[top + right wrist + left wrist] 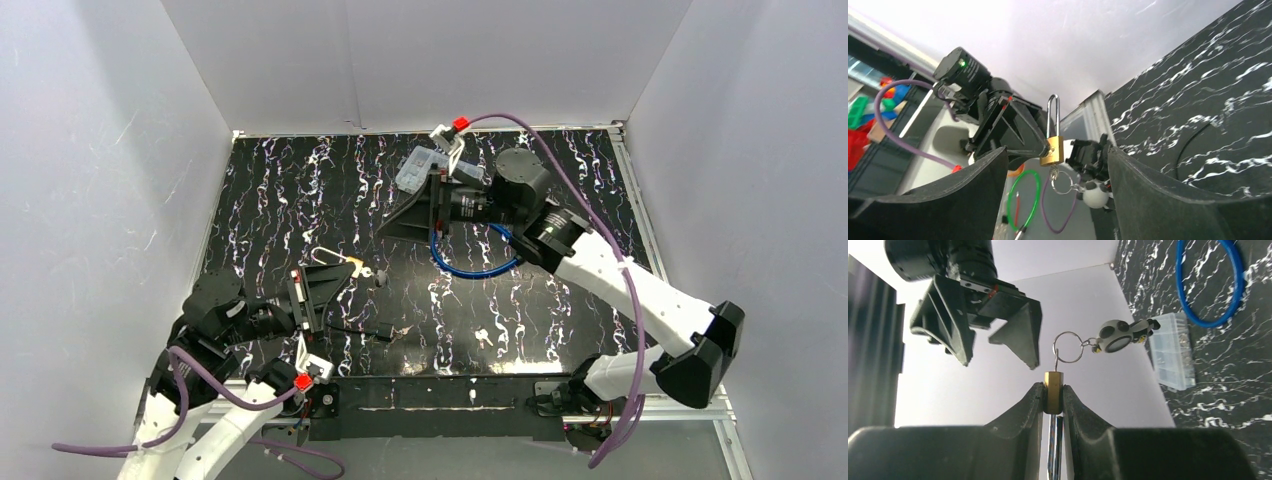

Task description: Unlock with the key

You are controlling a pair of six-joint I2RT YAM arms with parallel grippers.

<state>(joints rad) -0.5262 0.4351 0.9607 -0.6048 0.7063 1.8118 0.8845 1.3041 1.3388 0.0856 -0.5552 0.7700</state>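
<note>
My left gripper is shut on a small brass padlock and holds it above the table. In the left wrist view its fingers pinch the padlock body, with the shackle lying back between them. A key sits in the keyhole, with a ring and a white-and-black ball keychain hanging from it. My right gripper is open and empty, apart from the padlock and facing it. In the right wrist view the padlock shows between its spread fingers, shackle looking closed.
A blue ring lies on the black marbled table under the right arm. A clear plastic box sits at the back, by the right gripper. White walls enclose the table on three sides. A thin black cable lies near the left arm.
</note>
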